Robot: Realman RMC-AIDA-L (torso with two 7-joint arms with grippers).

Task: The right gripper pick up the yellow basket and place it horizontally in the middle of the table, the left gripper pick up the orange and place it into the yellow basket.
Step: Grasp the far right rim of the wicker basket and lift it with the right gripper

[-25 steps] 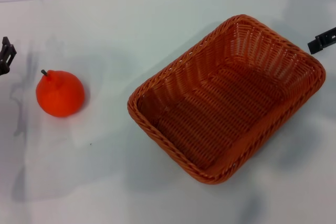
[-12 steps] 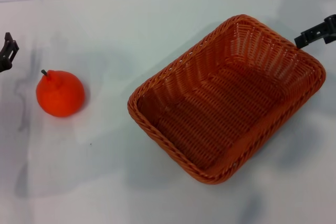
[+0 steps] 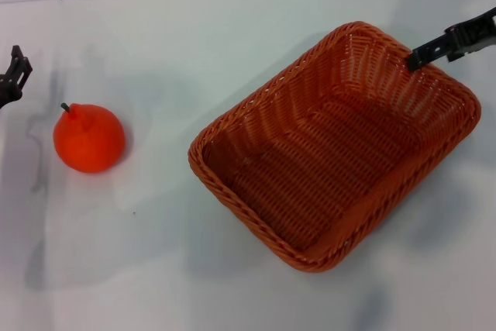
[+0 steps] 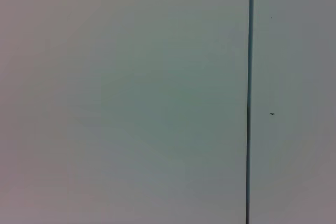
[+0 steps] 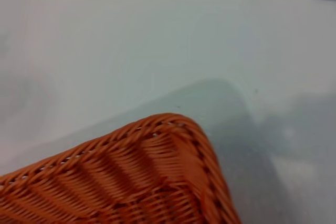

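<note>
Step in hand: right gripper [image 3: 418,58] going in for the grab on the yellow basket [image 3: 333,145]. Basket sits on the table [image 3: 194,29] skewed, long axis diagonal, empty. It takes up the right-of-centre part of the table in the head view.

Right gripper's tip is over the basket's far right rim, near the far corner. Only one dark finger shows from the head cam, and the right wrist cam shows just the basket corner [image 5: 178,129] with no fingers, so I cannot tell if the claw is spread or closed. Nothing is gripped yet, as far as I can see.

To do it well:
- straddle the braided rim, one finger inside the wall and one outside, then close
- grab the rim on a straight run rather than on the rounded corner, less chance of slipping
- wicker is light but big, so a one-edge grip will probably tilt it; lift low, and rotate while dragging or carrying
- set it down square-on, long side across the table, mid-table

Orange [image 3: 88,137] sits well left of the basket, stem up, untouched. Left gripper [image 3: 11,79] is parked just beyond the orange on the side away from the basket; claw state: can't tell. Keep the basket swing clear of the orange.
</note>
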